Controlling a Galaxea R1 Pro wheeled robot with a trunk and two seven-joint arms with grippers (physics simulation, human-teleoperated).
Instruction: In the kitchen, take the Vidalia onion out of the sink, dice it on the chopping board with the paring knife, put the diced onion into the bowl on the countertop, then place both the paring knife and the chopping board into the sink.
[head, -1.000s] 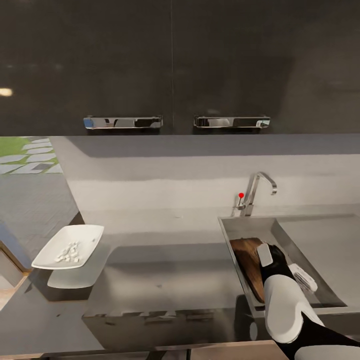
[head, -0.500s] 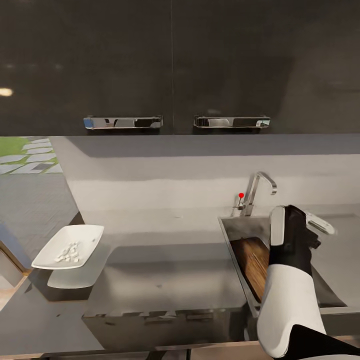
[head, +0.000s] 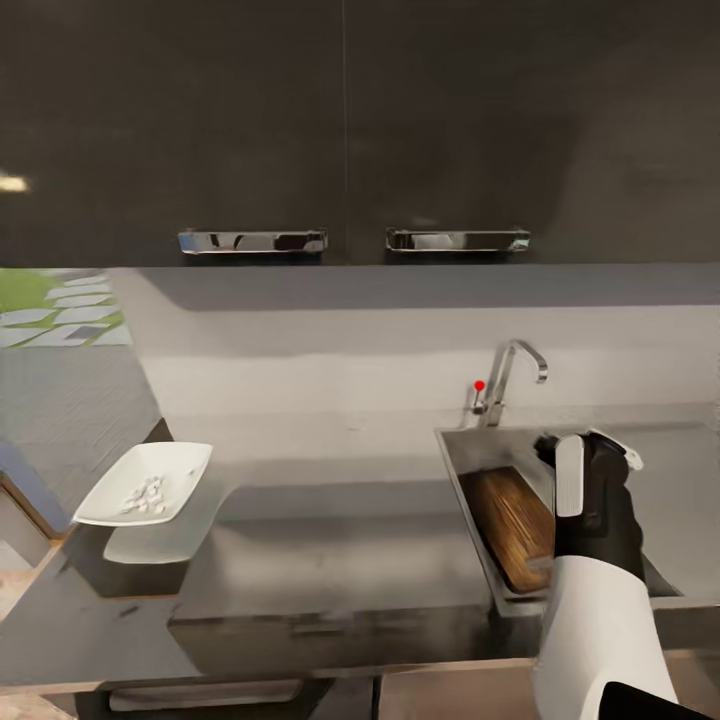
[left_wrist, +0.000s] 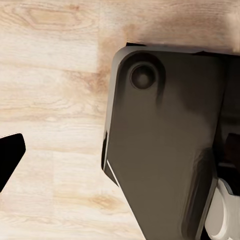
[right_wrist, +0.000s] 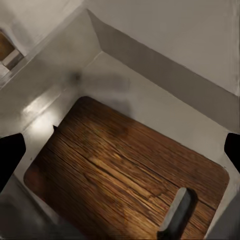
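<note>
Right claw (head: 592, 452) released above the sink (head: 470, 452), chopping board (right_wrist: 125, 175) lying inside; left claw state cannot be told.

Our right arm (head: 598, 560) hides the board's (head: 512, 525) near right corner; white bits in the bowl (head: 150, 480) are too small to identify.

The right arm rises from the lower right of the head view, white forearm below a black wrist. The right tool (head: 592, 452) points away from the camera, fingers spread, holding nothing.
</note>
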